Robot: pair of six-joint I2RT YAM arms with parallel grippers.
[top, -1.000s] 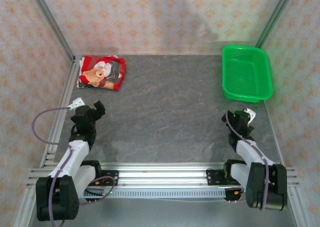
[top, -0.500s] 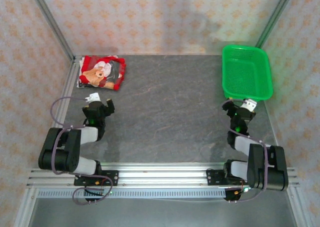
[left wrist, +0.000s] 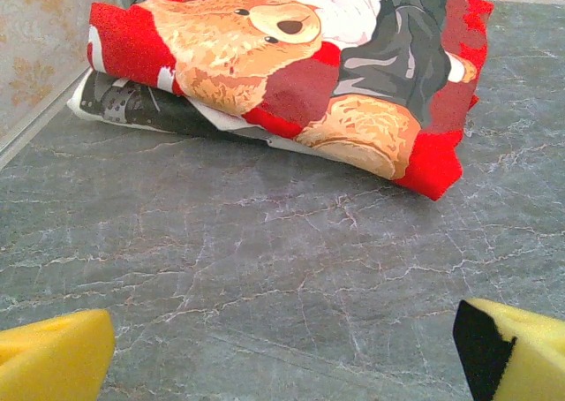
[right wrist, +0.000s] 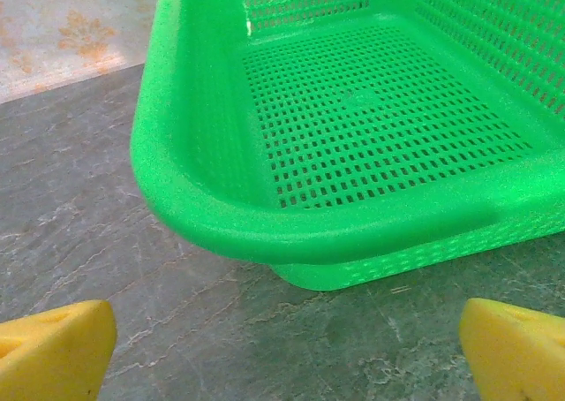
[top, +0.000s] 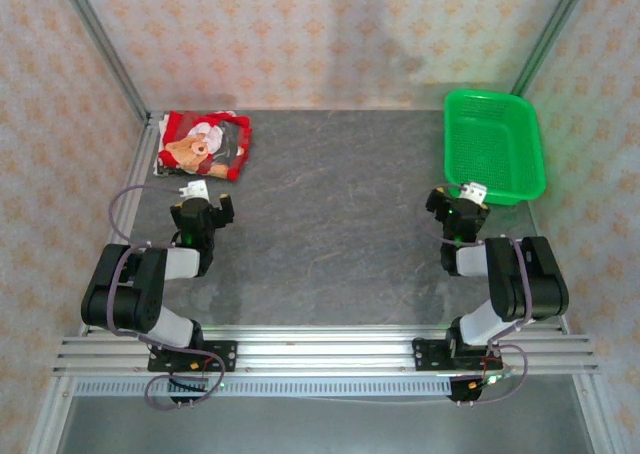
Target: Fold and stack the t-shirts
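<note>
stacked t-shirts (top: pixel 204 144), near, ahead of wide-spread left gripper (top: pixel 204 212)

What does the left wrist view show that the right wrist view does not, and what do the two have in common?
Left wrist view: the folded red t-shirt lying on top of the white t-shirt. Right wrist view: the green basket, its near corner facing the camera. Shared: the grey table, the patterned wall, and a claw with yellow jaws spread wide, the left claw in one, the right claw in the other.
</note>
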